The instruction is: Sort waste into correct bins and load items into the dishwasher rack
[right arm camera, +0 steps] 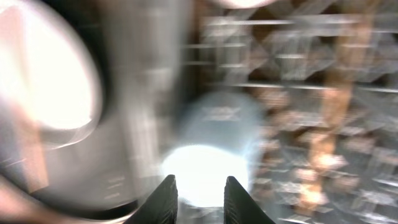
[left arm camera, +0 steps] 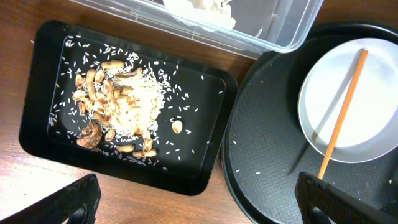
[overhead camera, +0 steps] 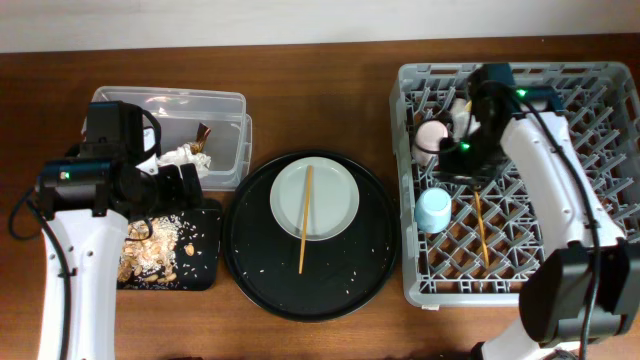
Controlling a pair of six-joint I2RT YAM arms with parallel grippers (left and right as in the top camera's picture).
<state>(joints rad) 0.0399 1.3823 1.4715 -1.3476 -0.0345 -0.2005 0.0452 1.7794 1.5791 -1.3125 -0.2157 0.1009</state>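
Observation:
My left gripper (left arm camera: 199, 211) is open wide and empty, above the table beside the shallow black tray (left arm camera: 37, 137) that holds food scraps and rice (left arm camera: 121, 106). The clear tub (overhead camera: 225, 105) holds the white napkin (overhead camera: 178, 156) and the brown wrapper (overhead camera: 203, 134). One chopstick (overhead camera: 305, 220) lies across the pale plate (overhead camera: 335, 200). The grey rack (overhead camera: 600, 150) holds the pink cup (overhead camera: 430, 135), the light-blue cup (overhead camera: 435, 208) and the other chopstick (overhead camera: 481, 228). My right gripper (overhead camera: 450, 168) hovers over the rack; its blurred wrist view shows the fingers (right arm camera: 199, 199) apart and empty, the light-blue cup (right arm camera: 214, 124) beyond. The yellow bowl is out of view.
The plate sits on a large round black tray (overhead camera: 260, 250) strewn with rice grains, between the black tray and the rack. The tub's edge (left arm camera: 292, 37) lies close to the round tray's rim (left arm camera: 249, 155). Bare wooden table shows along the front.

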